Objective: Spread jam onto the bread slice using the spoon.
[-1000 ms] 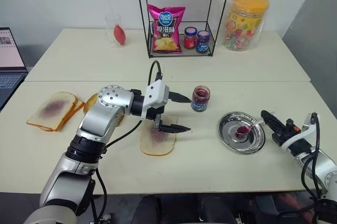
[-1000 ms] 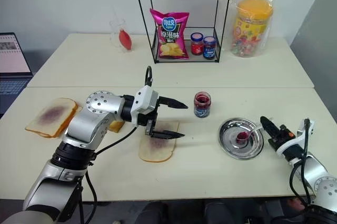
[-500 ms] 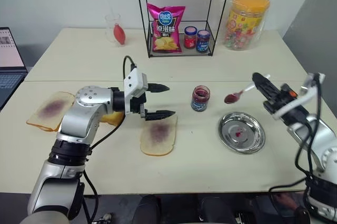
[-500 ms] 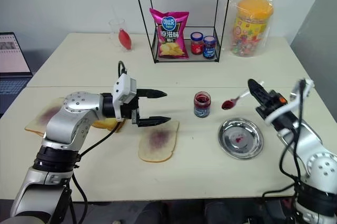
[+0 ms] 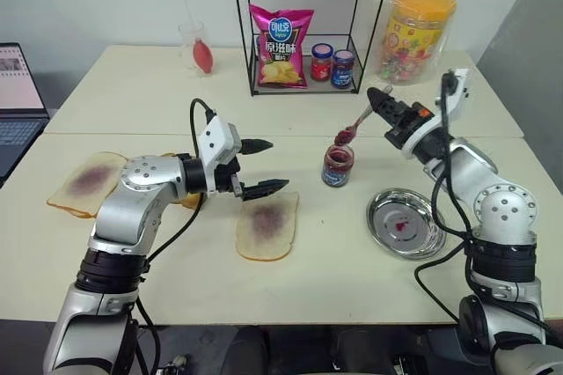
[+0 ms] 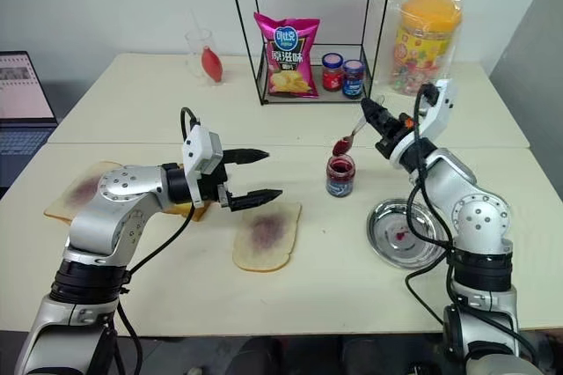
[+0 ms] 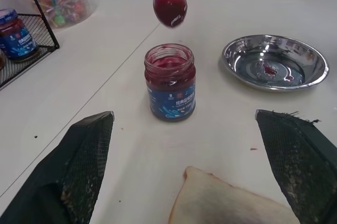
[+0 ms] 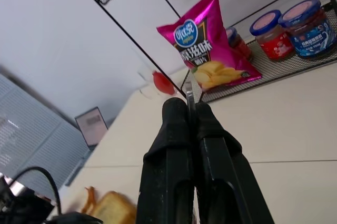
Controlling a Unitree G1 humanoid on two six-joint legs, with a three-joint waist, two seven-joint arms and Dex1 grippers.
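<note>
**Jam-laden spoon held above the jar**

On the tabletop (image 5: pixel 352 278), the left pincer (image 5: pixel 262 165) gapes wide, empty, just left of the bread slice (image 5: pixel 266 226). The right pincer (image 5: pixel 378 99) clamps the spoon (image 5: pixel 350 130), its jam (image 7: pixel 170 6) above the open jar (image 5: pixel 335 165).

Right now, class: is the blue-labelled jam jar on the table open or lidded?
Open. The jam jar has no lid; its rim is bare and dark red jam shows inside, with the spoon held above it.
</note>
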